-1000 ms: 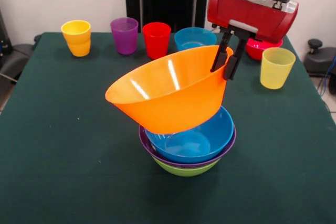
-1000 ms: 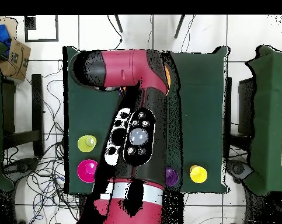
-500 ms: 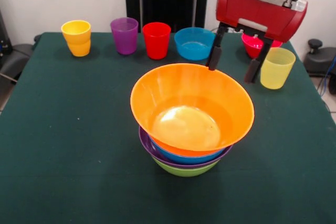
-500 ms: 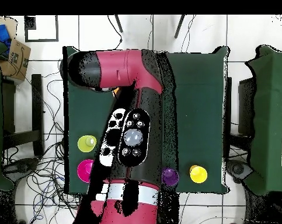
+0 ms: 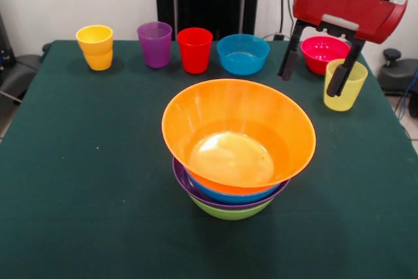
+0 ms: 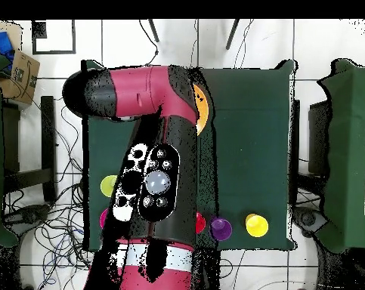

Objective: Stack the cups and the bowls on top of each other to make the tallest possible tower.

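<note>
Tower point(image 5: 235, 161) sits mid-table point(image 5: 78, 181): four large bowls nested, widest bowl point(image 5: 238, 132) on top. From the tower in the front view: cup point(image 5: 95, 46) at 10 o'clock, next cup point(image 5: 155, 44) at 11, third cup point(image 5: 194, 49) just left of 12, small bowl point(image 5: 242, 53) at 12, second small bowl point(image 5: 322, 53) at 1, last cup point(image 5: 344, 85) at 2, in front of that bowl. Gripper point(image 5: 312, 75) hangs at 1, apart from the tower.

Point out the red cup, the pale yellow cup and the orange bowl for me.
red cup point(image 5: 194, 50), front view, on its front wall.
pale yellow cup point(image 5: 355, 83), front view, on its side wall right of the end effector finger.
orange bowl point(image 5: 222, 106), front view, on its inner back wall.
</note>
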Robot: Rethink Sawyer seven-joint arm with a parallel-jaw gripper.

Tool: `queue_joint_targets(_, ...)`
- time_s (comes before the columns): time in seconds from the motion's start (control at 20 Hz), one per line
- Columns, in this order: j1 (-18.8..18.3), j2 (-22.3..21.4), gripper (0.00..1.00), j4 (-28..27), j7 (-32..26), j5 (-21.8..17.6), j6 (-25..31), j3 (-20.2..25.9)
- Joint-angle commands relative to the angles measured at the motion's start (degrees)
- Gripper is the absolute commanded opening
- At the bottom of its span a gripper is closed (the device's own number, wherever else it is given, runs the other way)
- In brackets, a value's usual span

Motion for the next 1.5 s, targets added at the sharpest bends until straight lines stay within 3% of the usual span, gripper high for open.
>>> queue_joint_targets(0.05, 0.5, 1.4, 1.00, 6.9, 0.4, -2.7, -0.4, 3.0)
queue_joint_targets(0.4, 0.6, -0.1, 1.00, 7.1, 1.2, -1.7, 1.5, 2.6)
queue_joint_targets(0.5, -0.6, -0.2, 1.00, 10.4, 4.2, 1.7, 3.0, 3.7)
queue_joint_targets(0.65, -4.5, 3.1, 1.00, 14.1, 2.3, 3.4, -4.8, 7.6)
queue_joint_targets(0.95, -7.4, 8.9, 1.00, 11.7, -1.3, 2.9, -7.9, 10.2)
queue_joint_targets(1.15, -6.5, 11.2, 1.00, 9.8, -1.2, 0.5, -7.7, 8.8)
queue_joint_targets(1.5, -6.4, 11.3, 1.00, 11.6, -2.6, -1.1, -5.5, 6.8)
